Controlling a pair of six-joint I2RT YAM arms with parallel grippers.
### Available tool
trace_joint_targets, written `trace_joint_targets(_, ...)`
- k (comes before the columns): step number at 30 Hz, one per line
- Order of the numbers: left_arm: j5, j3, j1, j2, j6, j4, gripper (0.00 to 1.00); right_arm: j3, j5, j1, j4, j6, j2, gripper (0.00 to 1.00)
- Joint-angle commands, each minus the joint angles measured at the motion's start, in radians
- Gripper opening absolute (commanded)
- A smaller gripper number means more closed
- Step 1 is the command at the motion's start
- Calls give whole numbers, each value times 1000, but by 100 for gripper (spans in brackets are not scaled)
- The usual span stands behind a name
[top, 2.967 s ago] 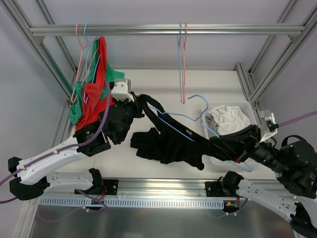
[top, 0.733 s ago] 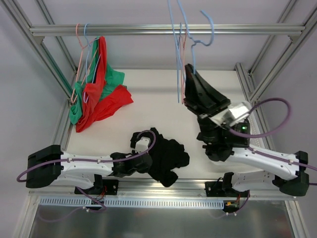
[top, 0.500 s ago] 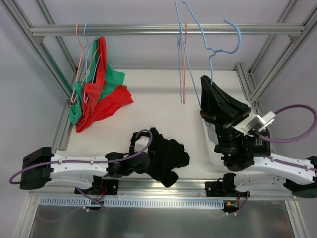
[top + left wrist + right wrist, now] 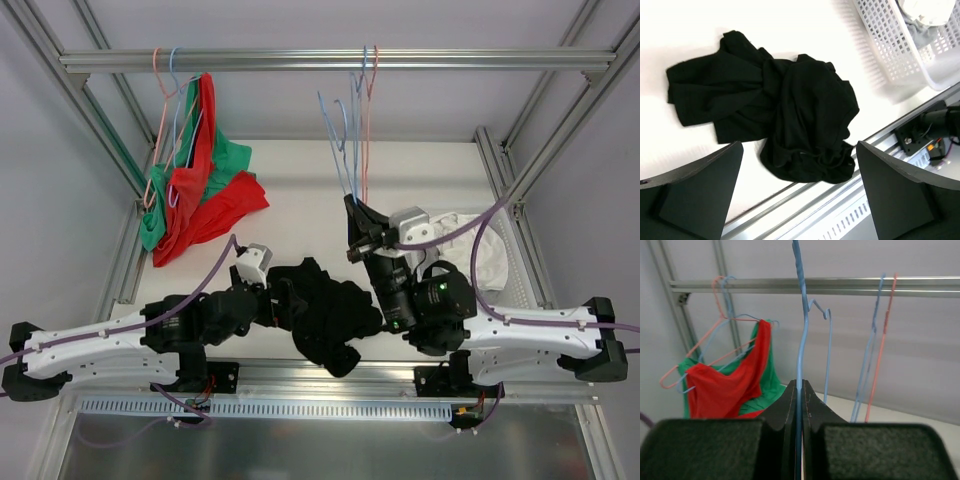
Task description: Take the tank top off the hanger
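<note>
The left gripper (image 4: 799, 146) is held wide open just above the tank top (image 4: 790, 110), which is seen crumpled on the table (image 4: 300, 190), free of any hanger. The right gripper (image 4: 799, 390) is clamped on the bare blue hanger (image 4: 801, 340), held up near the rail (image 4: 840, 286). Removal is judged done. Next, the hook must be lined up over the rail.

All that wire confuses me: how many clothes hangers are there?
5. The left pink hanger and left blue hanger hold the red top and green top; middle blue hanger and middle pink hanger hang bare; right gripper clamps the fifth hanger. Others may be hidden.
</note>
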Motion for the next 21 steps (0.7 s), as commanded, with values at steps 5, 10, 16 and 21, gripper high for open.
trace_joint_targets(5, 47, 96, -10, 18, 163, -57, 99, 232, 46, -228, -509, 493, 57, 0)
trace_joint_targets(10, 52, 108, -10, 25, 169, -57, 99, 361, -20, -371, -661, 654, 136, 0)
trace_joint_targets(16, 42, 119, -10, 7, 175, -55, 99, 569, -150, -509, -766, 728, 282, 0)
trace_joint_targets(21, 41, 131, -10, -4, 189, -55, 98, 723, -163, -567, -790, 702, 424, 0)
